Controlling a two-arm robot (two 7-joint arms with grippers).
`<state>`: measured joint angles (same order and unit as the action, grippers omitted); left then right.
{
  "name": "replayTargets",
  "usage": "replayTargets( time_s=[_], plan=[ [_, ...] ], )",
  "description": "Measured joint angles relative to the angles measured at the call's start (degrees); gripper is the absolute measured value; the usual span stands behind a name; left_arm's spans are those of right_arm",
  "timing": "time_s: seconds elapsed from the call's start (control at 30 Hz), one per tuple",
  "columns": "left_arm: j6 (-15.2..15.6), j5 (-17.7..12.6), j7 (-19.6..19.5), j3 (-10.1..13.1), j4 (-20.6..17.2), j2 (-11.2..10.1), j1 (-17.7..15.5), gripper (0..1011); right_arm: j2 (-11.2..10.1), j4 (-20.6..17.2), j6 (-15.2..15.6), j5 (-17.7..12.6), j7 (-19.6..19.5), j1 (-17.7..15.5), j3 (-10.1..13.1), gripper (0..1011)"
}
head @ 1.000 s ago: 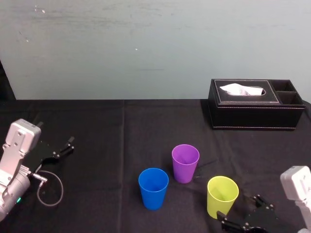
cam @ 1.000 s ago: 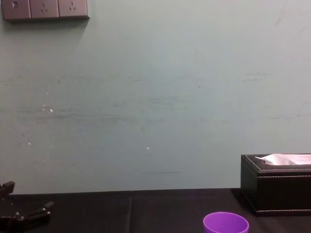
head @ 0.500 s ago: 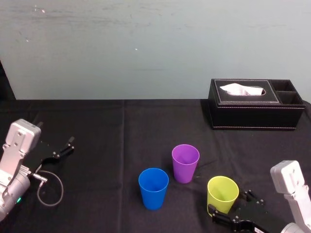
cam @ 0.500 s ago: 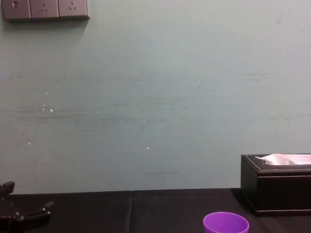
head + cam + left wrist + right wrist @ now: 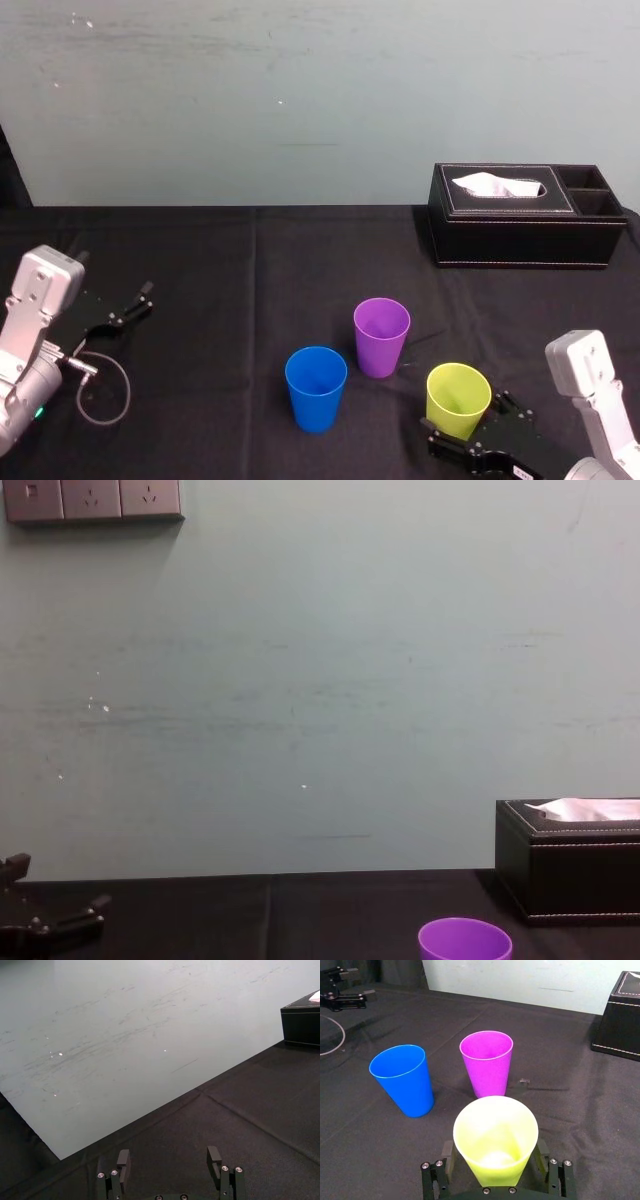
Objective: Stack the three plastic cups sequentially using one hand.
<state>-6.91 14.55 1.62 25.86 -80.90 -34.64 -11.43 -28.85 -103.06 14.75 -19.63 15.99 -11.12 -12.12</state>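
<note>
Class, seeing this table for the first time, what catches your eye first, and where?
Three bright cups stand out on the black cloth: blue cup front centre, purple cup just behind, yellow-green cup to the right. The right gripper straddles the yellow-green cup, open. The left gripper sits parked, open, at far left.
</note>
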Motion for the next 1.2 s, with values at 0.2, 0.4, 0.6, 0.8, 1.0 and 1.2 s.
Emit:
replayTargets(
  time_s=[0.2, 0.4, 0.6, 0.8, 1.0, 1.2],
  plan=[
    [0.0, 0.0, 0.0, 0.0, 0.0, 0.0, 0.0, 1000, 0.7, 0.7, 0.0, 0.5, 0.0, 0.6, -0.4, 1003],
    [0.0, 0.0, 0.0, 0.0, 0.0, 0.0, 0.0, 1000, 1.3, 1.3, -0.1, 1.1, 0.1, 1.2, -0.8, 1003],
    [0.0, 0.0, 0.0, 0.0, 0.0, 0.0, 0.0, 1000, 2.2, 2.2, -1.6, 2.5, -0.5, 1.7, -1.1, 1003],
    [0.0, 0.0, 0.0, 0.0, 0.0, 0.0, 0.0, 1000, 2.3, 2.4, -2.2, 2.9, -0.7, 1.7, -1.1, 1003],
    [0.0, 0.0, 0.0, 0.0, 0.0, 0.0, 0.0, 1000, 2.2, 2.3, -2.0, 2.6, -0.7, 1.7, -1.1, 1003],
    [0.0, 0.0, 0.0, 0.0, 0.0, 0.0, 0.0, 1000, 2.2, 2.2, -1.8, 2.6, -0.7, 1.7, -1.1, 997]
  ],
)
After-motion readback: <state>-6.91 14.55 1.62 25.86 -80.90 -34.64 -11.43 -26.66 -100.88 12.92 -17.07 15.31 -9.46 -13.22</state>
